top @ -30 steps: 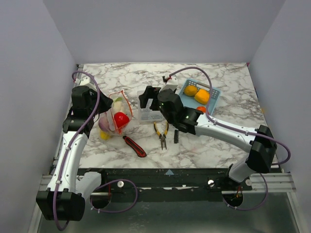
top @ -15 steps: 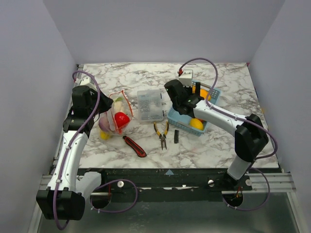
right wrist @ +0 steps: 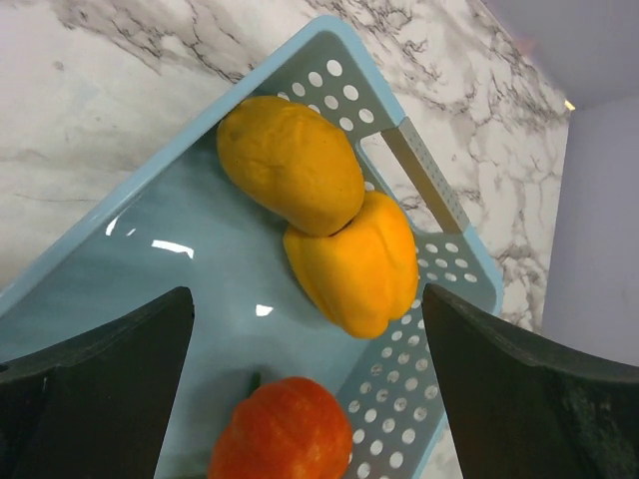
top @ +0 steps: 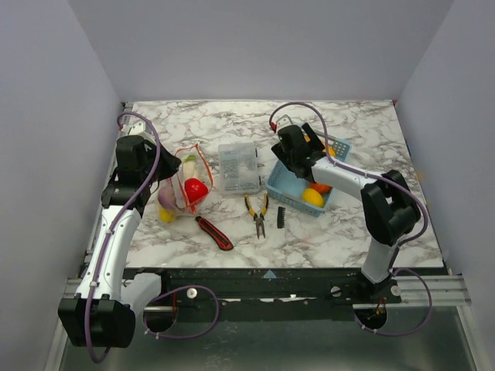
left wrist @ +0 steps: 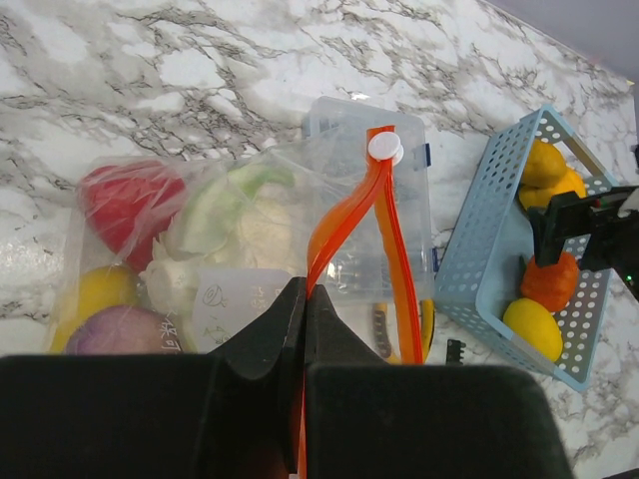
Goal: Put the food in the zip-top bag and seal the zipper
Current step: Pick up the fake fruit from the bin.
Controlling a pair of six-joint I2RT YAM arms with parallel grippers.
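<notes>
Presently, in the top external view, the left gripper [top: 161, 179] sits at the mouth of the zip-top bag [top: 188, 171]. The bag lies on the marble table [top: 363, 232] directly ahead of the jaws, and a red pepper [top: 194, 190] shows through the film. The right gripper [top: 308, 154] hangs over the light blue basket [top: 280, 185], well apart from the bag. A clear compartment box [top: 238, 166], pliers [top: 257, 214] and a utility knife [top: 214, 233] lie between the two grippers, touched by neither.

Left wrist view: the left gripper [left wrist: 305, 299] has its jaws pressed together on the red-orange zipper [left wrist: 344, 215], near one end. Ahead of the jaws the two zipper strips bow apart, so the mouth is unsealed. A white slider [left wrist: 384, 148] sits at the far end. Inside the bag, left of the jaws, lie the red pepper [left wrist: 125, 205], a white-and-green piece [left wrist: 240, 215], a yellow piece [left wrist: 100, 289] and a purple piece [left wrist: 120, 329].

Right wrist view: the right gripper [right wrist: 307, 291] stands with its jaws wide apart, holding nothing. Between and beyond them the basket [right wrist: 150, 289] holds a yellow-orange fruit [right wrist: 290, 160], a yellow-orange pepper [right wrist: 364, 264] and an orange-red piece [right wrist: 280, 439].

Assessment: loading is partly done. At least three basket pieces are left to transfer, and the seal is not yet made.
</notes>
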